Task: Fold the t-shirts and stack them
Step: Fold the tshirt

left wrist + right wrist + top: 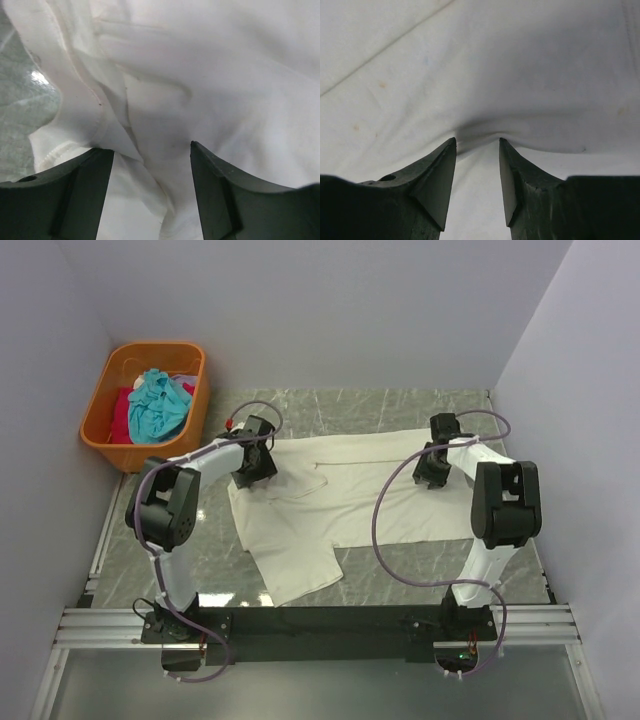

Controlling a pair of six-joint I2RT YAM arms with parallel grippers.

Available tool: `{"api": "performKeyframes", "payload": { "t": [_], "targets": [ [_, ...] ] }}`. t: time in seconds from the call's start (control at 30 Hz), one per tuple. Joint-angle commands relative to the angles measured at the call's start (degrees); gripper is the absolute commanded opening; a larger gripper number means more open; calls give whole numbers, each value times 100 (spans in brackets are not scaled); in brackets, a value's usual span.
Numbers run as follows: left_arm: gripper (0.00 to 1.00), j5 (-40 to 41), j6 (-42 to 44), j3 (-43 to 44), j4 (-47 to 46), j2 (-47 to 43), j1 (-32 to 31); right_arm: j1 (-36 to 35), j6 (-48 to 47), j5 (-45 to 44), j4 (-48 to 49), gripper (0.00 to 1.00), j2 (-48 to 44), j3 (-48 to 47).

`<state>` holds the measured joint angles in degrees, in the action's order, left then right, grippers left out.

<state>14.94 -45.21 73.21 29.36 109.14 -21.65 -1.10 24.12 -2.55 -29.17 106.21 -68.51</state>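
Note:
A large cream t-shirt (340, 490) lies spread on the marble table, one sleeve trailing toward the near edge. My left gripper (255, 472) stands over its left side, jaws open (147, 147) with a raised fold of the cream cloth (165, 100) between the fingers. My right gripper (435, 472) presses down on the shirt's right side. Its jaws are open (477, 140) and a small ridge of cloth (480, 75) bunches at the tips. A teal t-shirt (158, 405) and a red t-shirt (122, 415) lie crumpled in the basket.
An orange plastic basket (100, 430) sits at the far left corner of the table. Grey walls close in the back and both sides. Bare marble (430, 560) shows near the right arm's base.

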Motion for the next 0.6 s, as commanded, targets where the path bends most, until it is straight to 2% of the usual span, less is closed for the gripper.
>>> {"api": "performKeyframes", "payload": {
  "t": [0.0,0.13,0.27,0.4,0.57],
  "targets": [
    [69,149,135,238,210,-251,99,58,-65,-141,-54,47,-328,-145],
    [73,141,-49,-279,447,-1191,99,49,84,-80,-63,49,-1145,512],
    [75,44,-365,-1393,588,-2404,30,58,233,-71,-54,52,-2233,1153],
    [74,-8,-725,-2327,763,-3537,-304,-109,383,-246,17,56,-3009,1700],
    [67,-210,-1068,-3206,720,-4102,-437,-188,497,-386,86,56,-3755,2324]
  ]
}}
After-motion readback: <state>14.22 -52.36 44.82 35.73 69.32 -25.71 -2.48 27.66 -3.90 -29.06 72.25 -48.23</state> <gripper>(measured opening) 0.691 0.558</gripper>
